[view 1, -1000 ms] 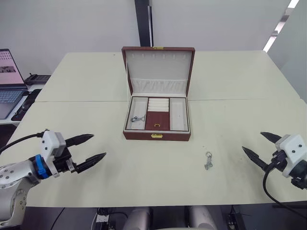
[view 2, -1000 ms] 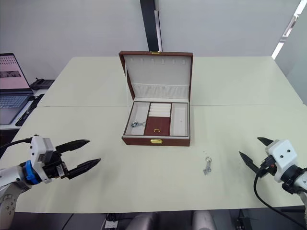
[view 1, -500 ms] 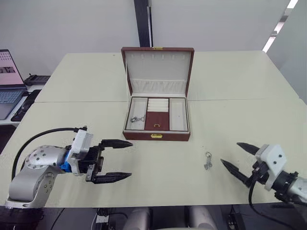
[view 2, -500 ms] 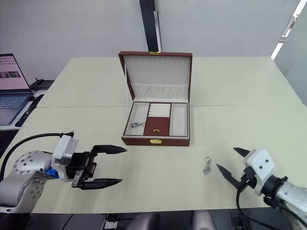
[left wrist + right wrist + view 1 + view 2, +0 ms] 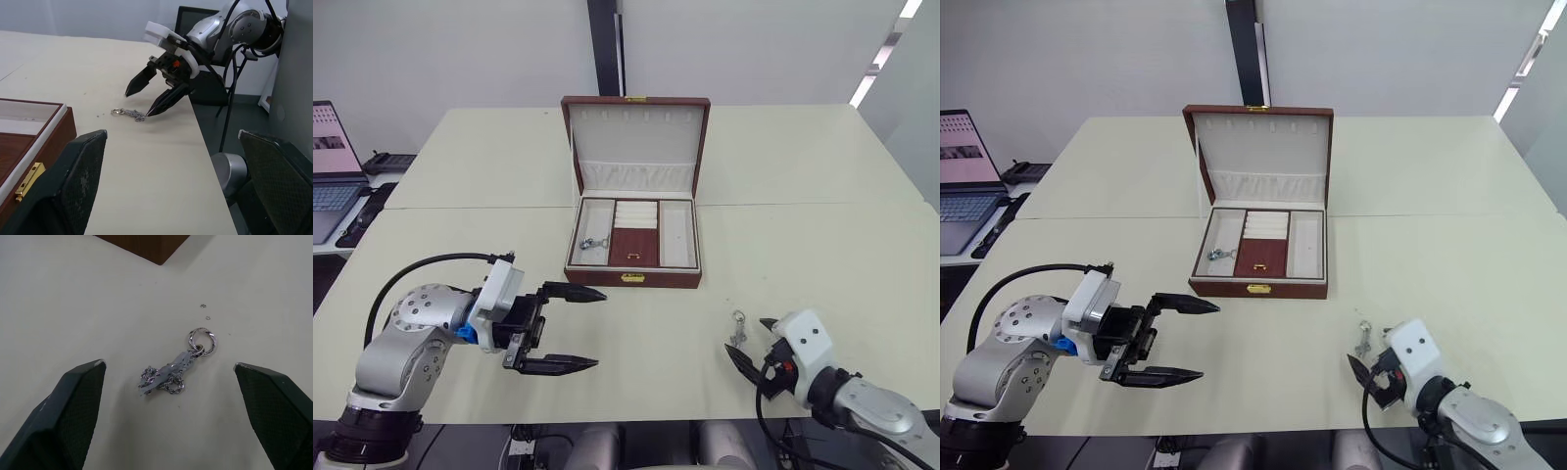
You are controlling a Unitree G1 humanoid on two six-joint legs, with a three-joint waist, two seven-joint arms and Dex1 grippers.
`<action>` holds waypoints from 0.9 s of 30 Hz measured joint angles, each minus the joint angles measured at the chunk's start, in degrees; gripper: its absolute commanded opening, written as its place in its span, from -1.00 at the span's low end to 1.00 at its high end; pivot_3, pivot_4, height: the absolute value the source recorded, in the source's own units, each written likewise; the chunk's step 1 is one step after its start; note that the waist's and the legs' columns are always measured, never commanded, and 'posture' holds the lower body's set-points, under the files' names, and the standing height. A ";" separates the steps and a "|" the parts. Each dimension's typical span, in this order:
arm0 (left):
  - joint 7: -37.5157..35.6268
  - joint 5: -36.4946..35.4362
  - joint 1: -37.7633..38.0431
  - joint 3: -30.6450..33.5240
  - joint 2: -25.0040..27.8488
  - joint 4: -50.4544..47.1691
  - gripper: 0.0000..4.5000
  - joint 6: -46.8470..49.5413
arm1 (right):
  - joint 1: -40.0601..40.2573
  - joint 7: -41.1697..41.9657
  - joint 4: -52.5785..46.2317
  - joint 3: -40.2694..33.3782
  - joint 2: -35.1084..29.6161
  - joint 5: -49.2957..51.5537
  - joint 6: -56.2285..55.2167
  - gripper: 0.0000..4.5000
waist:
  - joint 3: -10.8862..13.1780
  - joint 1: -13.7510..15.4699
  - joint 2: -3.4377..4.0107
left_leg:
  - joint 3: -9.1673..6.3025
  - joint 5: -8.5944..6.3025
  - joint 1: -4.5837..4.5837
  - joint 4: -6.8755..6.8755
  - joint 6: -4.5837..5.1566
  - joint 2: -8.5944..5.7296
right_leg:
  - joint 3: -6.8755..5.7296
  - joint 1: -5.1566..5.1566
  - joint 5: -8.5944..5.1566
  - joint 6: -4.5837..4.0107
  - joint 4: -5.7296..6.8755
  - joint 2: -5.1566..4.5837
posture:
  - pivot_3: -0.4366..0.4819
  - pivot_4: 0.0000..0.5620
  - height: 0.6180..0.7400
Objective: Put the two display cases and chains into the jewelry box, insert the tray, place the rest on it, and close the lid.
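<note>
A: The left tool (image 5: 576, 328) gapes wide and empty, the jewelry box (image 5: 633, 278) just beyond its tips. And the right?

B: The right tool (image 5: 168, 416) is spread wide too, the silver trinket (image 5: 177, 369) lying on the desk (image 5: 636, 333) between its fingers. Best to lower squarely, then pinch the bunched links; its twisted ring trails behind.

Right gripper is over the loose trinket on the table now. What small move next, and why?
Probably lower the right gripper straight down and close on the silver trinket. Its fingers stand open with the trinket centred between them, still lying flat on the table, untouched. The tray already sits in the open jewelry box, awaiting it.
</note>
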 measured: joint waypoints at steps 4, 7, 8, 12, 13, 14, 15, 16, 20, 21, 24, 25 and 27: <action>0.77 0.39 -0.60 -0.29 -0.69 0.05 1.00 -0.04 | -0.51 -3.06 1.48 2.24 2.00 -2.25 -0.08 0.99 | -0.03 -0.01 -0.04 | -0.01 0.00 0.01 0.00 0.00 0.01 | 0.00 -0.01 0.00 0.00 0.00 0.02 | -0.05 -0.47 1.00; 1.48 0.43 -0.92 -0.49 -1.08 0.05 1.00 0.16 | -0.79 -4.80 1.86 3.63 3.27 -3.64 -0.12 0.80 | -0.06 -0.04 -0.08 | -0.01 0.00 0.04 0.00 0.00 0.02 | 0.01 0.00 0.00 0.00 0.02 0.04 | -0.05 -0.47 1.00; 1.57 0.46 -0.92 -0.49 -1.08 0.05 1.00 0.16 | -0.85 -5.20 1.90 3.80 3.42 -3.89 -0.07 0.73 | -0.06 -0.04 -0.07 | -0.01 0.00 0.04 0.00 0.00 0.02 | 0.01 0.00 0.00 0.00 0.02 0.05 | -0.05 -0.47 1.00; 1.69 0.88 -0.99 -1.11 -1.09 0.05 1.00 0.16 | -1.03 -6.50 1.98 4.08 3.95 -5.25 0.45 0.14 | -0.06 -0.05 -0.08 | -0.01 0.00 0.04 0.00 0.00 0.02 | 0.01 0.00 0.00 0.00 0.02 0.05 | -0.05 -0.47 1.00; 1.73 0.91 -1.07 -1.24 -1.11 0.05 1.00 0.16 | -1.05 -6.50 1.97 4.13 4.03 -5.26 0.49 0.04 | -0.06 -0.05 -0.08 | -0.01 0.00 0.04 0.00 0.00 0.02 | 0.01 0.00 0.00 0.00 0.02 0.05 | -0.05 -0.47 1.00; 1.82 0.93 -1.22 -1.49 -1.12 0.05 1.00 0.16 | -1.10 -6.55 1.97 4.12 4.07 -5.32 0.60 -0.11 | -0.07 -0.04 -0.08 | -0.02 0.00 0.04 0.00 0.00 0.02 | 0.01 0.00 0.00 0.00 0.02 0.05 | -0.05 -0.47 1.00; 1.85 0.94 -1.30 -1.61 -1.15 0.05 1.00 0.16 | -1.17 -6.57 1.97 4.11 4.07 -5.34 0.69 -0.21 | -0.07 -0.05 -0.09 | -0.02 0.00 0.04 0.00 0.00 0.02 | 0.01 0.01 0.00 0.00 0.02 0.05 | -0.05 -0.47 1.00; 1.90 0.94 -1.34 -1.66 -1.21 0.05 1.00 0.16 | -1.26 -6.58 1.96 4.10 4.07 -5.36 0.78 -0.27 | -0.07 -0.05 -0.09 | -0.01 0.00 0.05 0.00 0.00 0.02 | 0.01 0.01 0.00 0.00 0.02 0.05 | -0.05 -0.47 1.00; 2.11 0.97 -1.50 -1.76 -1.58 0.05 1.00 0.17 | -2.24 -6.55 1.96 3.85 3.76 -5.40 1.53 -0.65 | -0.07 -0.05 -0.09 | -0.02 0.00 0.05 0.00 0.00 0.02 | 0.01 0.00 0.00 0.00 0.02 0.05 | -0.05 -0.47 1.00; 2.19 0.99 -1.53 -1.80 -1.58 0.05 1.00 0.17 | -2.42 -6.51 1.97 3.72 3.56 -5.40 1.66 -0.76 | -0.07 -0.05 -0.09 | -0.02 0.00 0.05 0.00 0.00 0.02 | 0.01 0.00 0.00 0.00 0.02 0.06 | -0.05 -0.47 1.00; 3.16 1.01 -1.54 -1.93 -1.73 0.02 1.00 0.31 | -2.87 -6.03 1.97 3.49 2.81 -5.38 1.90 -0.91 | -0.07 -0.04 -0.09 | -0.02 0.00 0.05 0.00 0.00 0.02 | 0.01 0.00 0.00 0.00 0.02 0.05 | -0.05 -0.47 1.00; 3.35 1.01 -1.54 -1.96 -1.85 -0.02 1.00 0.44 | -3.16 -5.79 1.98 3.42 2.56 -5.38 1.86 -0.91 | -0.07 -0.04 -0.09 | -0.02 0.00 0.05 0.00 0.00 0.02 | 0.01 0.01 0.00 0.00 0.02 0.05 | -0.05 -0.47 1.00; 4.26 0.94 -1.54 -1.97 -2.09 -0.22 1.00 0.78 | -3.34 -5.22 2.00 3.16 1.94 -5.37 1.78 -0.91 | -0.07 -0.05 -0.09 | -0.01 0.00 0.05 0.00 0.00 0.01 | 0.02 0.01 0.00 0.00 0.02 0.05 | -0.05 -0.47 1.00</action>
